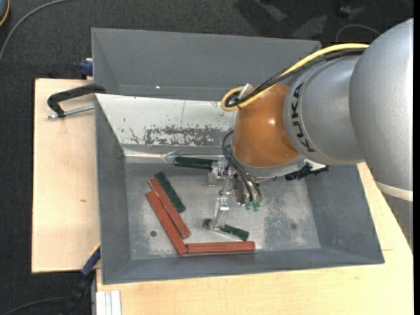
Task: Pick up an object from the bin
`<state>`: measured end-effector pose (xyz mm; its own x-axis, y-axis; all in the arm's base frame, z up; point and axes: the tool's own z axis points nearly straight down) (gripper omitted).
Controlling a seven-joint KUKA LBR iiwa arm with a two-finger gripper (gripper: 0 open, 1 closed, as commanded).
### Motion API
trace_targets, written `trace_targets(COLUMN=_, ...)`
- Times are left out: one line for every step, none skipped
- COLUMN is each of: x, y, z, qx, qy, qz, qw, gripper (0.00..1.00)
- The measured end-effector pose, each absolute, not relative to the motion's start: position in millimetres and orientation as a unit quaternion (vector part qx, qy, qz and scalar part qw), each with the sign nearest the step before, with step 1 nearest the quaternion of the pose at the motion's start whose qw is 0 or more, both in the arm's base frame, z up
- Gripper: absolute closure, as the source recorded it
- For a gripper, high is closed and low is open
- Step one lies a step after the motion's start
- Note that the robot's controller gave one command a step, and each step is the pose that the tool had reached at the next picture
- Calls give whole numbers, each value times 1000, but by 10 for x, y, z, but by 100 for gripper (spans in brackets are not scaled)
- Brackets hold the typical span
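My gripper [234,212] hangs low over the middle of the bin floor, under the orange wrist cover. It is open, and nothing shows between its fingers. One fingertip [220,219] points down at the left end of a short dark green bar [228,229] lying flat on the floor. The other fingertip [250,204] stands farther back, behind the first. A long red-brown bar [220,247] lies along the front wall, just in front of the green bar.
Two red-brown bars [167,216] lie slanted at the left with a dark green bar [170,192] beside them. Another dark green bar [194,163] lies near the back wall, partly under the wrist. The arm covers the bin's right side.
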<state>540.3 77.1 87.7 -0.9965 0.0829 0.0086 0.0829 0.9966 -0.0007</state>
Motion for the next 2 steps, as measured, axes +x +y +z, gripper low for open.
trace_targets(x=4954, y=362, z=701, qx=-91, qy=-996, qz=0, qw=2, gripper=0)
trace_targets(x=4968, y=378, z=711, qx=-90, qy=-996, qz=-1, qw=0, gripper=100)
